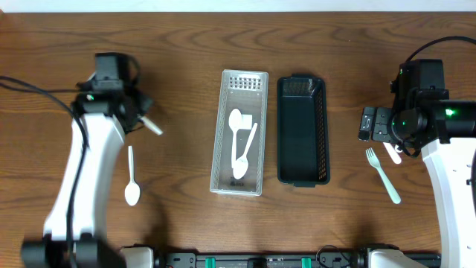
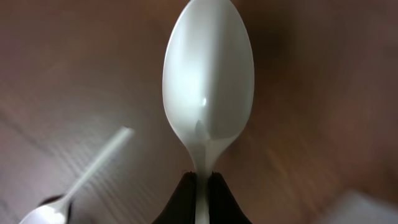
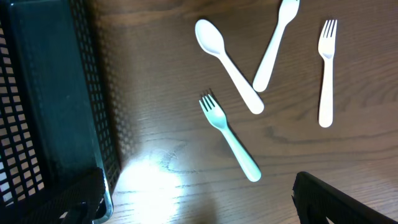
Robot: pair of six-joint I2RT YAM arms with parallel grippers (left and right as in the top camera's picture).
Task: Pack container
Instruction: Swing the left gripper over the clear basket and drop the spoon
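Note:
My left gripper (image 1: 143,117) is shut on the handle of a white plastic spoon (image 2: 208,93), held above the table left of the baskets, bowl pointing away from the fingers (image 2: 186,196). A second white spoon (image 1: 132,179) lies on the wood below it. The white mesh container (image 1: 256,89) holds white spoons (image 1: 239,138). The dark mesh container (image 1: 303,160) beside it looks empty. My right gripper (image 3: 199,208) hangs open over the table, right of the dark container (image 3: 50,93), with nothing between its fingers. A pale green fork (image 3: 229,137) lies just ahead of it.
More white cutlery lies beyond the green fork: a spoon (image 3: 227,65), a fork (image 3: 326,71) and another handle (image 3: 273,46). In the overhead view only one fork (image 1: 383,175) shows beside the right arm. Cables run near both arms.

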